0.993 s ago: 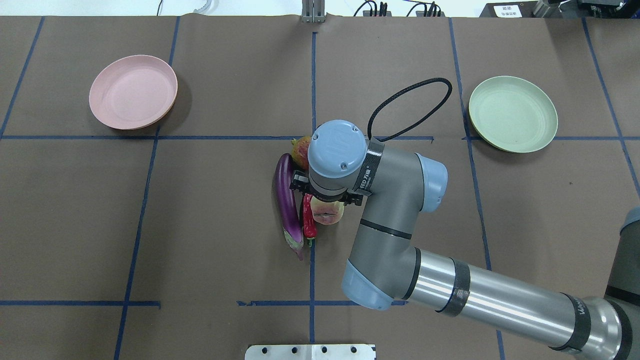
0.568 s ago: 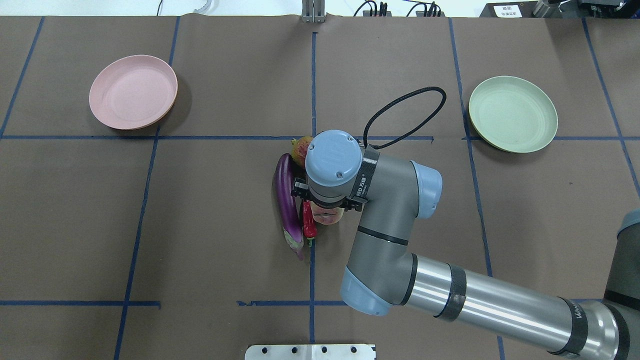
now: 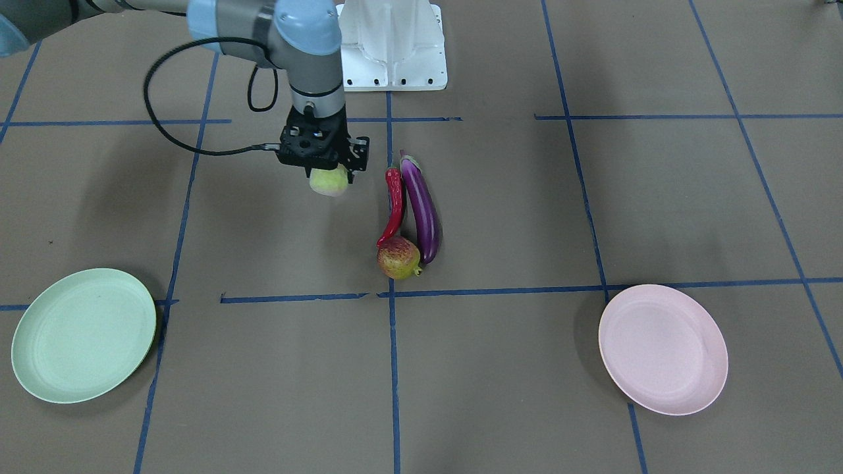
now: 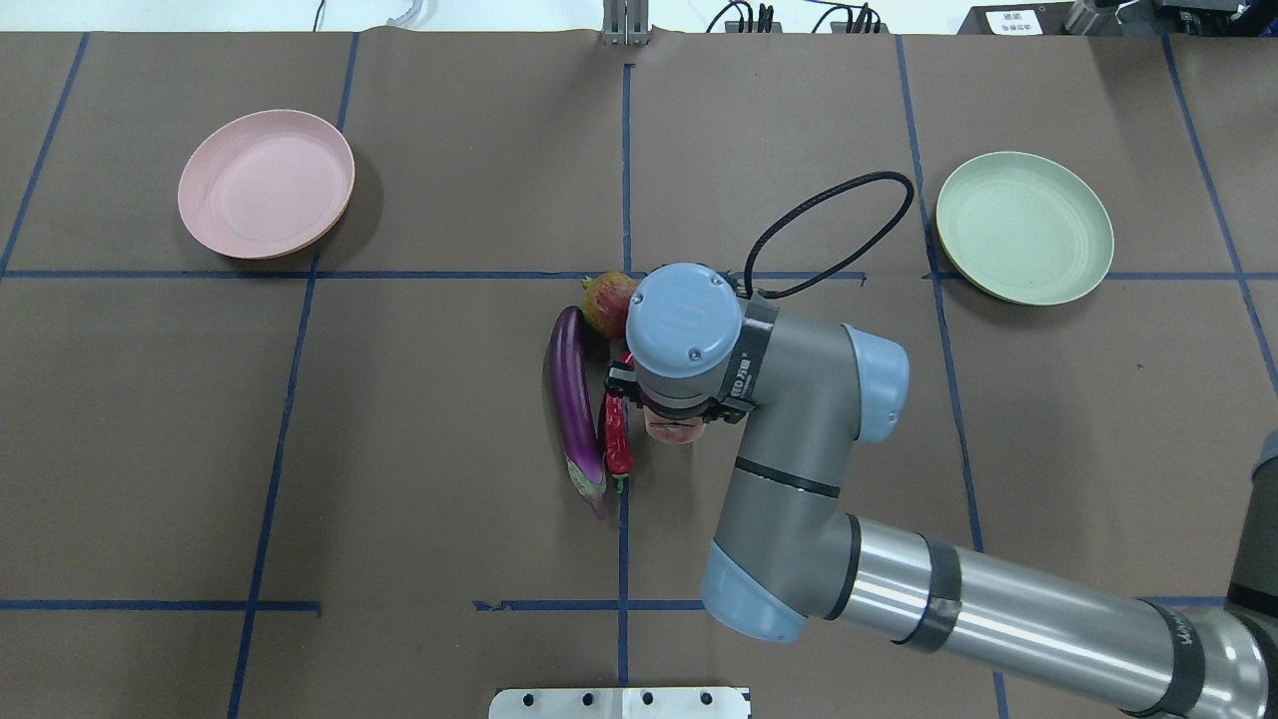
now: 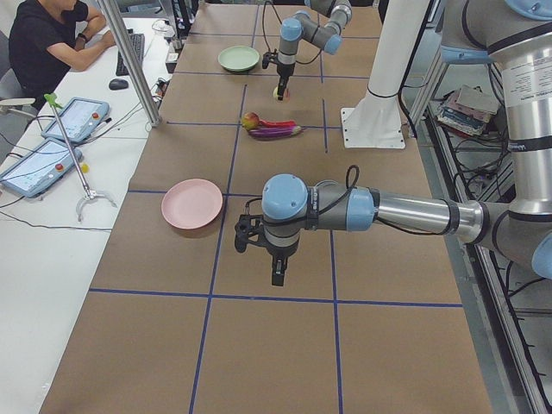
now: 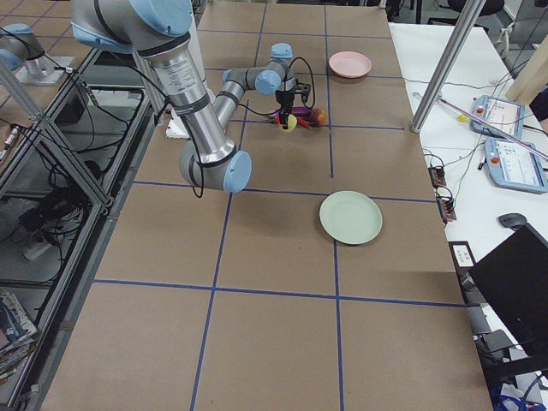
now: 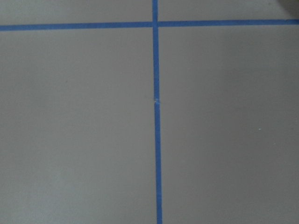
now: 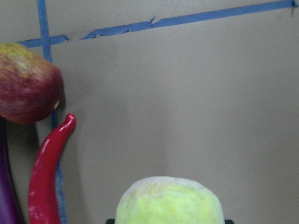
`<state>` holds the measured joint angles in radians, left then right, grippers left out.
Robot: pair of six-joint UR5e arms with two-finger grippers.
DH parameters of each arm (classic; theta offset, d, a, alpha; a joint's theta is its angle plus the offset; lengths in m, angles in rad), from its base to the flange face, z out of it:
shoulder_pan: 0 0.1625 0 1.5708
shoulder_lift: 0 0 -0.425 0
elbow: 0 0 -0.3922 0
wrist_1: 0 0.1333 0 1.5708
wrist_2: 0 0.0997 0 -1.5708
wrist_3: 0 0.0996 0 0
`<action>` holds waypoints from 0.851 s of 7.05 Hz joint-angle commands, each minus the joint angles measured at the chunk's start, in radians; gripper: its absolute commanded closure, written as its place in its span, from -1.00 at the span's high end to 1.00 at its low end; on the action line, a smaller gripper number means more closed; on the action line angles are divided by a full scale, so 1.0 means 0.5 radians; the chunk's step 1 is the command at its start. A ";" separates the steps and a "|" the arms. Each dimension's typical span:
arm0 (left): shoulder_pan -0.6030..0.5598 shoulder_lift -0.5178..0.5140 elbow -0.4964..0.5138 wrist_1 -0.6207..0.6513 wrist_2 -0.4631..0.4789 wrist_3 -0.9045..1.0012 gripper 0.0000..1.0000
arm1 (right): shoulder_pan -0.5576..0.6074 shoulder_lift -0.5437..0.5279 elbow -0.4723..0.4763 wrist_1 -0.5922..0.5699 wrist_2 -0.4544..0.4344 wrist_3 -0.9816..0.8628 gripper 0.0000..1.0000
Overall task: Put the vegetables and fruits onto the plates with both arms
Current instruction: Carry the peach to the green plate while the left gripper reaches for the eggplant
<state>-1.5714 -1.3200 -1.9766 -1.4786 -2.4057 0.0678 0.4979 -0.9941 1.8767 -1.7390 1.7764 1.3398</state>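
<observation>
My right gripper (image 3: 327, 172) is shut on the pale green-yellow peach (image 3: 329, 182) and holds it just above the table; the peach fills the bottom of the right wrist view (image 8: 170, 200). The purple eggplant (image 3: 421, 204), the red chili (image 3: 393, 207) and the pomegranate (image 3: 398, 258) lie together on the table beside it. In the overhead view the wrist covers most of the peach (image 4: 671, 430). The mint green plate (image 3: 82, 334) and the pink plate (image 3: 662, 349) are empty. My left gripper (image 5: 276, 274) shows only in the exterior left view; I cannot tell whether it is open.
The white robot base (image 3: 393, 46) stands at the table's robot side. A black cable (image 4: 829, 230) loops off the right wrist. Blue tape lines cross the brown table. An operator (image 5: 52, 43) sits at a side desk.
The right wrist rose slightly and shifted a little right and toward the robot, and its gripper closed on the peach. The other three items have not moved.
</observation>
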 commanded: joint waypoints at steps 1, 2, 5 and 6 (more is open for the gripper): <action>0.242 -0.075 0.001 -0.186 -0.017 -0.001 1.00 | 0.279 -0.275 0.171 -0.053 0.003 -0.508 -1.00; 0.414 -0.148 0.044 -0.379 -0.027 -0.001 1.00 | 0.496 -0.306 0.058 -0.047 0.042 -0.781 -1.00; 0.899 -0.562 -0.008 -0.637 -0.156 -0.927 1.00 | 1.027 -0.304 -0.573 0.301 0.239 -1.356 -0.98; 1.140 -0.736 -0.001 -0.684 -0.107 -1.298 1.00 | 1.147 -0.285 -0.818 0.485 0.315 -1.476 -0.98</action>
<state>-1.1293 -1.5906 -1.9773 -1.7784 -2.4716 -0.3563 0.9862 -1.1432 1.6133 -1.6084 1.8925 0.6862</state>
